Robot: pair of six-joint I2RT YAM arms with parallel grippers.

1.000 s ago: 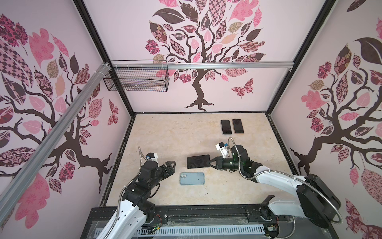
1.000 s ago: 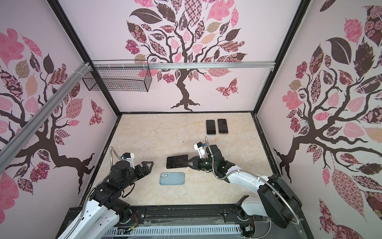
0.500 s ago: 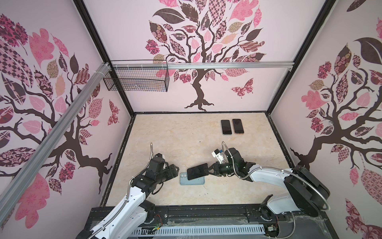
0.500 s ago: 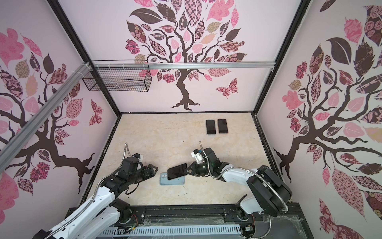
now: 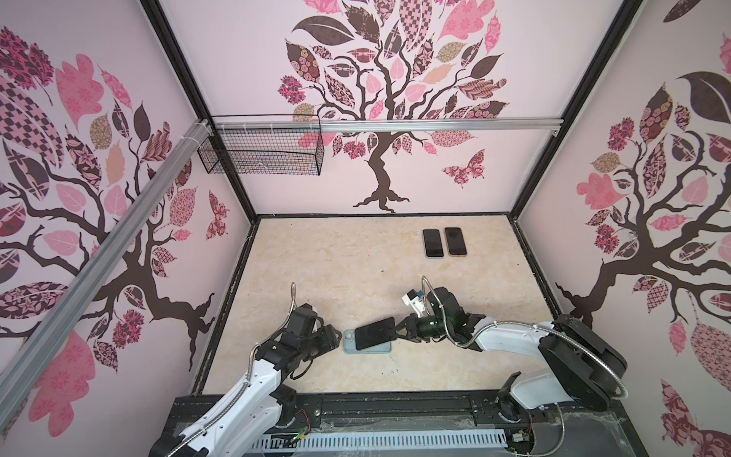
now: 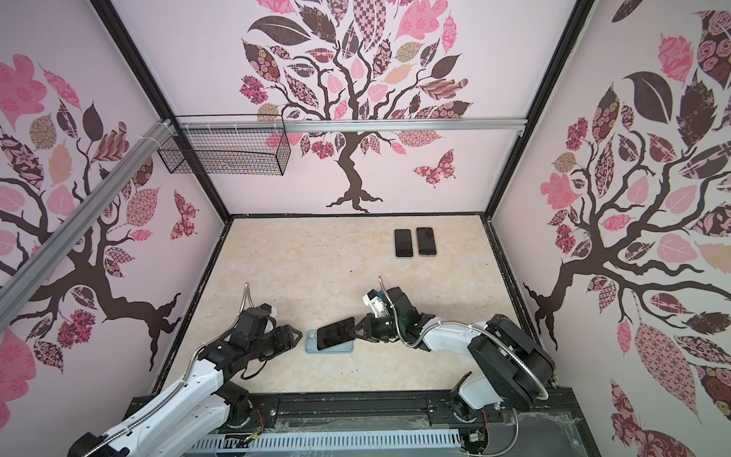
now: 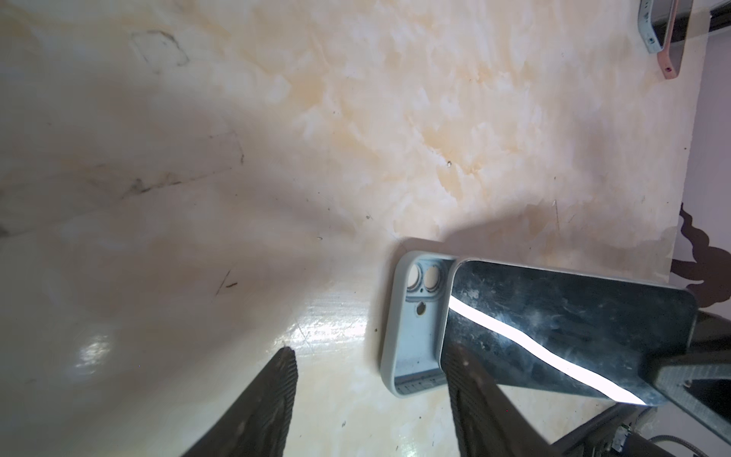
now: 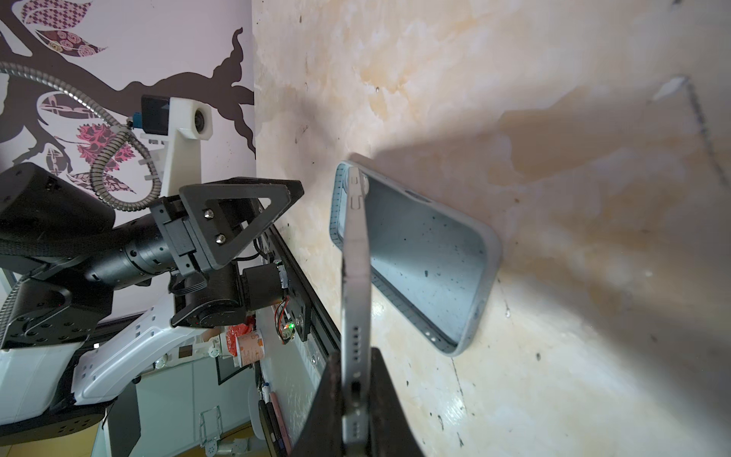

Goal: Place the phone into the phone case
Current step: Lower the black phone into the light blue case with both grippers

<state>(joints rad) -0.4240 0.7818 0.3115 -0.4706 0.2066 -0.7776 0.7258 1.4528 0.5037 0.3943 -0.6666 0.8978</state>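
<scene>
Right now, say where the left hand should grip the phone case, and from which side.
Probably grip the phone case by its bare camera-cutout end, pinching the raised rim, coming low from where the left hand is. It lies flat, open side up; the tilted phone covers the rest, with the right hand beyond.

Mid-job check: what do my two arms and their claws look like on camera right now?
The left arm and right arm have white shell links and black joint housings. The left claw and right claw are matte black, with triangular open-frame fingers. A ribbed silver conduit loops from each wrist beside a white camera bracket.
</scene>
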